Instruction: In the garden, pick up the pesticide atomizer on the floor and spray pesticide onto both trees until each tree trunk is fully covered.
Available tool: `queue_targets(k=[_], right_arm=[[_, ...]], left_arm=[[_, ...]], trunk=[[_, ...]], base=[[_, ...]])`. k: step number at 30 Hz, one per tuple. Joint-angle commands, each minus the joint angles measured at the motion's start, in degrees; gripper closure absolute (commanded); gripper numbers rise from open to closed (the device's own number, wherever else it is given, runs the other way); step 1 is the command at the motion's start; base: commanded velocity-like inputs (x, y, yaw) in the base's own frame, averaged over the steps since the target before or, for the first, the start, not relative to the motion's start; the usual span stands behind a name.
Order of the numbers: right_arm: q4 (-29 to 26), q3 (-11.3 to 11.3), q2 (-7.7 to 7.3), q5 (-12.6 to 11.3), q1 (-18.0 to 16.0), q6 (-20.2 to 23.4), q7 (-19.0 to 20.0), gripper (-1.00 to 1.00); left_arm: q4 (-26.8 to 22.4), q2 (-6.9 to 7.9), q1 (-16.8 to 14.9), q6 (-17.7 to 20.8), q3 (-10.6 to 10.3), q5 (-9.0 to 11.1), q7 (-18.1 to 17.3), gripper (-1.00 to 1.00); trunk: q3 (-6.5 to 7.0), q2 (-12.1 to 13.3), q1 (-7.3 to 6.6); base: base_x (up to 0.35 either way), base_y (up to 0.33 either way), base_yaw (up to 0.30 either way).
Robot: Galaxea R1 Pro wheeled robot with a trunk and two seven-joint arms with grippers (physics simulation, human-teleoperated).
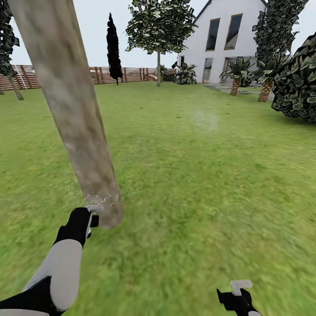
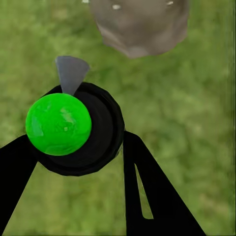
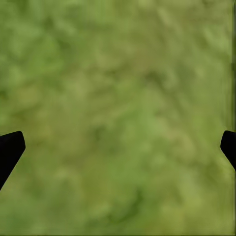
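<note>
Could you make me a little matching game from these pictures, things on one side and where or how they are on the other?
Things:
1. left hand
2. right hand
3. tree trunk
4. fence

States:
A. open over bare grass
B. reddish-brown slats at the lawn's far edge
C. closed on the atomizer
D. speckled with pale droplets near its base

Pairs: 1-C, 2-A, 3-D, 4-B

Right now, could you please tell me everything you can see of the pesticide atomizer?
The pesticide atomizer sits clamped between the left gripper fingers. The left wrist view shows a glossy bright green ball on a round black body, with a grey nozzle pointing toward the tree trunk base. In the head view, pale specks dot the trunk near it.
</note>
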Motion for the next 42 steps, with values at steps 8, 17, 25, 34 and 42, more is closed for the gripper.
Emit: queue_targets(k=[8, 17, 25, 34, 42], right_arm=[[0.0, -0.5, 0.0, 0.3, 0.0, -0.2, 0.3, -1.0], [0.0, -0.5, 0.06, 0.3, 0.0, -0.2, 0.3, -1.0], [0.1, -0.5, 0.09, 0.3, 0.0, -0.2, 0.4, -1.0], [0.0, -0.5, 0.09, 0.3, 0.0, -0.2, 0.4, -1.0], [0.0, -0.5, 0.09, 0.3, 0.0, -0.2, 0.4, -1.0]], left_arm=[[-0.1, -0.2, -0.1, 0.2, 0.3, -0.4, -0.3, 1.0], [-0.1, -0.03, 0.3, 0.2, 0.3, -0.5, -0.2, 1.0], [-0.1, -0.03, 0.5, 0.2, 0.2, -0.5, -0.2, 1.0], [0.0, 0.29, 0.8, 0.1, 0.0, -0.5, -0.1, 1.0], [0.0, 0.43, 0.8, 0.0, 0.0, -0.5, 0.0, 1.0]], trunk=[[-0.05, 0.0, 0.01], [-0.05, 0.0, 0.01], [-0.05, 0.0, 0.01], [-0.05, 0.0, 0.01], [-0.05, 0.0, 0.01]], base=[[0.031, -0.269, 0.0], [0.114, -0.275, 0.031], [0.139, -0.274, 0.258], [0.15, -0.266, 0.276], [0.189, -0.24, 0.186]])
